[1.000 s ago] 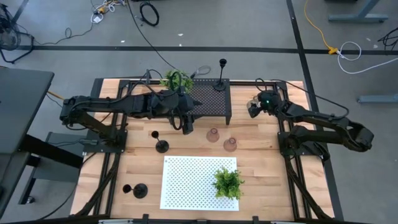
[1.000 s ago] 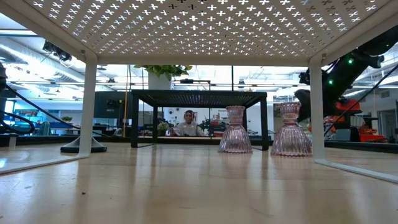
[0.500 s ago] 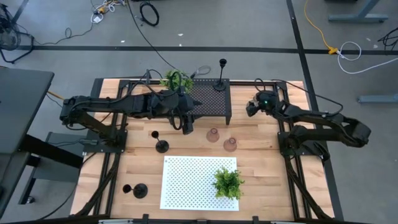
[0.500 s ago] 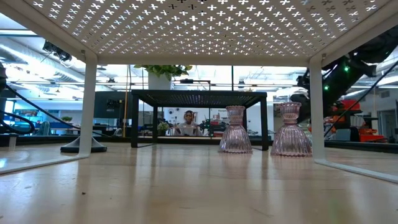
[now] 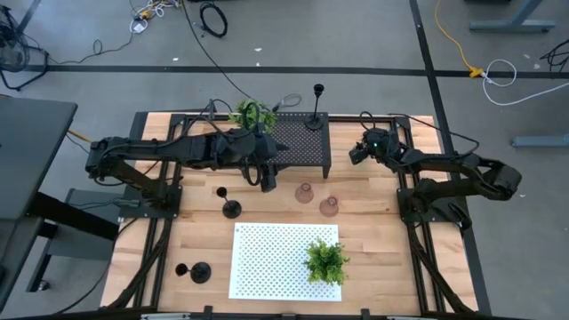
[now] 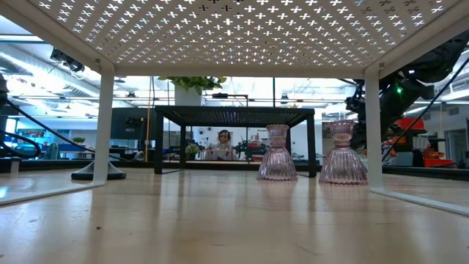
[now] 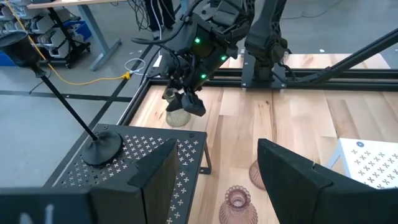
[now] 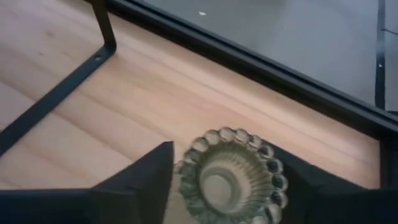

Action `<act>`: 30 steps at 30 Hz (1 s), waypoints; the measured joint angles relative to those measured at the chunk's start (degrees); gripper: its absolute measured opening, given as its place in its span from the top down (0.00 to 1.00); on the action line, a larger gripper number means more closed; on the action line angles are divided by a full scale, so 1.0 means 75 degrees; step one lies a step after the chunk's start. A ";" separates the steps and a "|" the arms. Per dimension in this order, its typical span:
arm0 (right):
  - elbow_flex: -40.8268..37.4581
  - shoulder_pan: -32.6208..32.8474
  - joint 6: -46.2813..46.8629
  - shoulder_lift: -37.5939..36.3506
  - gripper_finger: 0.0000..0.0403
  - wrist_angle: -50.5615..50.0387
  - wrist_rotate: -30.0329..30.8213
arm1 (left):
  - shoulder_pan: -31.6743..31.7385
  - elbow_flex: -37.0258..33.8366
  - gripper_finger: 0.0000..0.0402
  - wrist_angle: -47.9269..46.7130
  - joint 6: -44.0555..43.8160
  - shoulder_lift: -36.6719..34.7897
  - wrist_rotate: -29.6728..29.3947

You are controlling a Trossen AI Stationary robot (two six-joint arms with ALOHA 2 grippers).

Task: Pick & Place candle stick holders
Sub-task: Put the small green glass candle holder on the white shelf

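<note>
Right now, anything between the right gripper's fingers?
Yes: the olive glass holder sits between the right gripper fingers, on the wood table. The right wrist view shows it; contact can't be told.

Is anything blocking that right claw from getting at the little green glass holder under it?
Nothing visible does. The right gripper hangs directly over the olive-green glass holder, its fingers on either side of it, with only bare table around. The black mesh rack stands off to one side.
</note>
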 joint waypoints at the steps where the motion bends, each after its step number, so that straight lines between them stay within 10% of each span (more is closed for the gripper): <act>1: 0.0000 0.0000 0.0000 0.0053 0.55 0.0005 0.0001 | 0.0000 0.0000 0.45 0.0000 0.0000 0.0000 0.0000; 9: 0.0020 0.0003 -0.0012 0.0276 0.68 0.0234 0.0000 | 0.0000 0.0000 0.45 0.0000 0.0000 0.0000 0.0000; 30: 0.0057 0.0388 0.0053 -0.1535 0.69 -0.0988 -0.0544 | 0.0000 0.0000 0.45 -0.0003 -0.0003 0.0000 0.0000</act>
